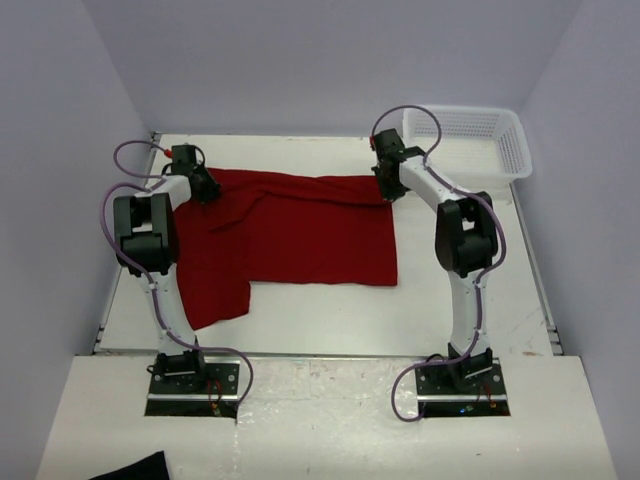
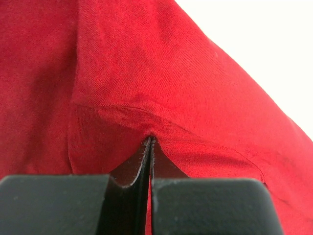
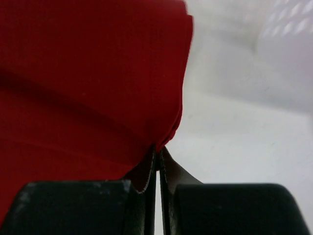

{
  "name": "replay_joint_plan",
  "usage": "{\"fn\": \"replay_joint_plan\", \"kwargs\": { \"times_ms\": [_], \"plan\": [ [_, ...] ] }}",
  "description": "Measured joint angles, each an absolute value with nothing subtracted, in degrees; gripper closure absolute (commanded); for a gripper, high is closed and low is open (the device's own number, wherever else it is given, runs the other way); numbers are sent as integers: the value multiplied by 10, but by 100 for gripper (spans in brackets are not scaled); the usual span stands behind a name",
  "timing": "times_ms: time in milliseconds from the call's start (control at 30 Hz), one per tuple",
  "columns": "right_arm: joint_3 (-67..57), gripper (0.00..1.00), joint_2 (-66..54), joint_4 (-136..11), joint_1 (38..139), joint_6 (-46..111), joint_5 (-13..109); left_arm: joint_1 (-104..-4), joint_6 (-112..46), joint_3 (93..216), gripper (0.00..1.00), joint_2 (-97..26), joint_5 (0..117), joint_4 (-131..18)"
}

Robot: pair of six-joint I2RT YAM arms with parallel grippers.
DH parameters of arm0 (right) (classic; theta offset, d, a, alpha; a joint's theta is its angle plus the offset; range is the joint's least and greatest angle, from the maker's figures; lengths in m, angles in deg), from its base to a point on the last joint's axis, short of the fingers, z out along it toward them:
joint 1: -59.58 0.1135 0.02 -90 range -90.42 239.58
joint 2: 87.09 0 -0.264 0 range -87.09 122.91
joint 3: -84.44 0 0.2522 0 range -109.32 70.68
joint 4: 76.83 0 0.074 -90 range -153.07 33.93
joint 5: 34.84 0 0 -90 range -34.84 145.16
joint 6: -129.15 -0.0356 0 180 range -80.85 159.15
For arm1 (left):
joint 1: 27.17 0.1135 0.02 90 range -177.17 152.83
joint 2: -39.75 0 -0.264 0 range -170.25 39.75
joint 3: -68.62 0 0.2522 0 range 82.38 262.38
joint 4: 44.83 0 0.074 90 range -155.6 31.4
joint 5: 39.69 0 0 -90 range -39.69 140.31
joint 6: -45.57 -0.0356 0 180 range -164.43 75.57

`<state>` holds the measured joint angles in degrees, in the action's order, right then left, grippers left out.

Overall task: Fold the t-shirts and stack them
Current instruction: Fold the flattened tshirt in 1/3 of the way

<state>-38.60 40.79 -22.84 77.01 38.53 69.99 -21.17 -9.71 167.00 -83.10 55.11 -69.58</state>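
Note:
A plain dark red t-shirt [image 1: 300,235] lies spread across the middle of the white table, one sleeve hanging toward the near left. My left gripper [image 1: 203,186] pinches its far left corner; in the left wrist view the jaws [image 2: 149,142] are shut on red cloth [image 2: 146,88]. At the far right corner my right gripper [image 1: 387,187] holds the shirt's edge. The right wrist view shows its jaws [image 3: 158,149] shut on a folded red edge [image 3: 88,88].
A white mesh basket [image 1: 470,145] stands at the far right corner of the table [image 1: 300,315], just behind the right gripper. A black cloth scrap [image 1: 130,468] lies on the near ledge at the bottom left. Grey walls close in both sides.

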Motion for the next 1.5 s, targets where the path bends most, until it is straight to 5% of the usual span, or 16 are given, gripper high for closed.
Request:
{"fn": "replay_joint_plan", "kwargs": {
  "times_ms": [233,400,467,700,767,800,833,933,1033,1300,1500],
  "plan": [
    [-302,99,379,-196,800,335,692,-211,-98,1668,100,-828,553,-703],
    [-302,43,377,-197,795,309,691,-209,-103,1667,100,-826,561,-704],
    [-303,32,377,-197,793,305,692,-208,-109,1660,100,-820,563,-705],
    [-304,32,363,-207,792,305,703,-212,-130,1588,99,-722,565,-716],
    [-306,56,355,-207,792,305,696,-217,-138,1584,89,-683,559,-716],
    [-307,98,351,-207,792,304,689,-223,-141,1584,80,-665,554,-714],
    [-308,100,348,-208,792,305,684,-229,-143,1584,77,-649,546,-714],
    [-309,100,339,-212,793,294,661,-259,-152,1584,62,-612,518,-714],
    [-309,75,330,-215,795,289,650,-293,-154,1584,48,-605,481,-725],
    [-283,59,278,-223,804,287,634,-297,-134,1515,66,-605,443,-757],
    [-256,58,219,-227,818,286,629,-248,-122,1460,72,-600,440,-763]
  ]
}}
